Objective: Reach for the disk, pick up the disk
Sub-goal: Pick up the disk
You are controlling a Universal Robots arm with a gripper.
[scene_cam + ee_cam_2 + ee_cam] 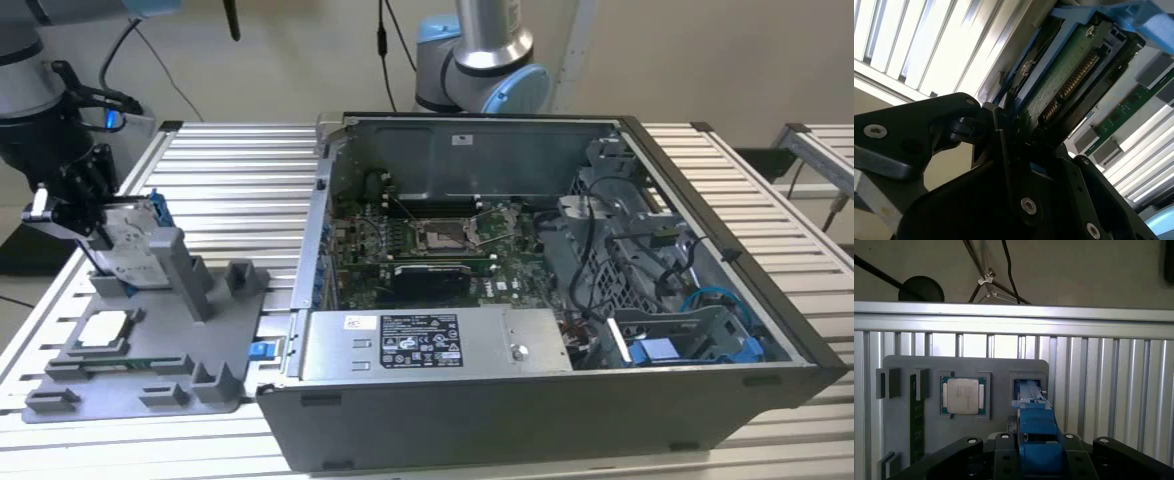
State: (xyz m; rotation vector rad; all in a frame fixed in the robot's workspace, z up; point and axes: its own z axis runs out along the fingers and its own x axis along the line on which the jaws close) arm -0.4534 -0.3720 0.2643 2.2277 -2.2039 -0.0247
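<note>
The disk (130, 248) stands on edge in a slot of the grey holder plate (180, 365) at the exterior view's left, with its silver face and blue frame showing. My gripper (80, 215) comes down on its top edge from the black arm above. In the first wrist view the disk's blue frame (1036, 437) runs between the two black fingers (1004, 452), which sit tight against its sides. The second wrist view shows the disk's green circuit board (1066, 82) and blue rim clamped at the gripper (1004, 125). The disk's lower end still sits in the holder slot (1026, 377).
A small square silver chip (104, 330) lies in a pocket of the holder plate, also seen in the first wrist view (963, 396). An open computer case (534, 280) fills the slatted table's middle. A second arm's base (481, 60) stands behind it.
</note>
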